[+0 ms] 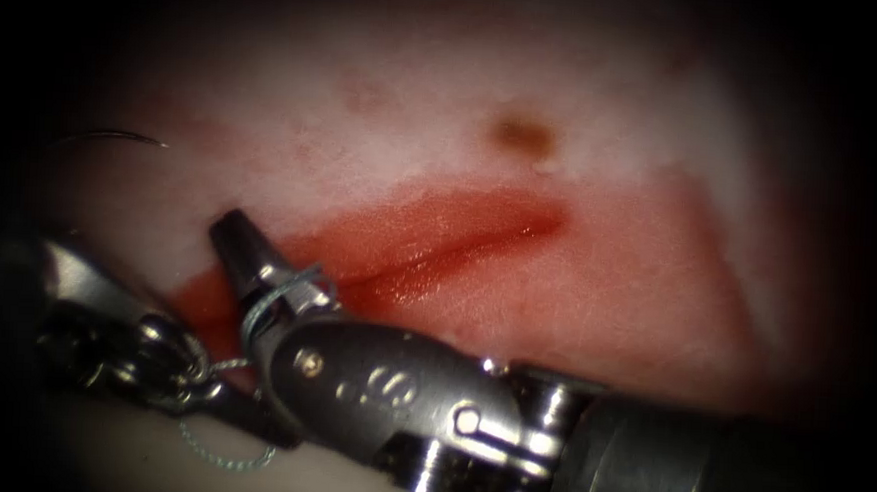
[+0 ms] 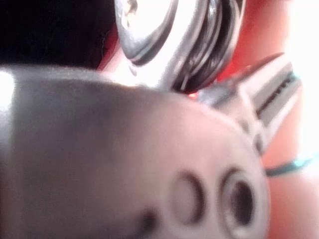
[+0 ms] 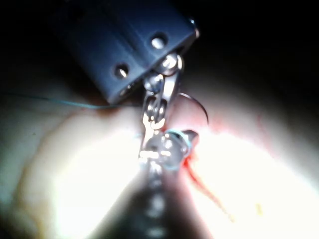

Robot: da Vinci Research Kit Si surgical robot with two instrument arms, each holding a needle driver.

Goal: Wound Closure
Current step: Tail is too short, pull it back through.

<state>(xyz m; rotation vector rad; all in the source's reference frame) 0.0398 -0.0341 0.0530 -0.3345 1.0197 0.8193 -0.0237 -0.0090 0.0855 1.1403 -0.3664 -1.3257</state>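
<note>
Thread (image 1: 281, 290) wraps the right pincer (image 1: 231, 233), closed; left pincer (image 1: 187, 363) unclear; needle (image 1: 114, 136) lies free on pale tissue (image 1: 577, 283)

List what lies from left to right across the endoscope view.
Needle lying free on the tissue, left of the cut → left arm's tool → right arm's tool, jaws shut, thread wrapped around them → cut with red fluid → brown spot.
</note>
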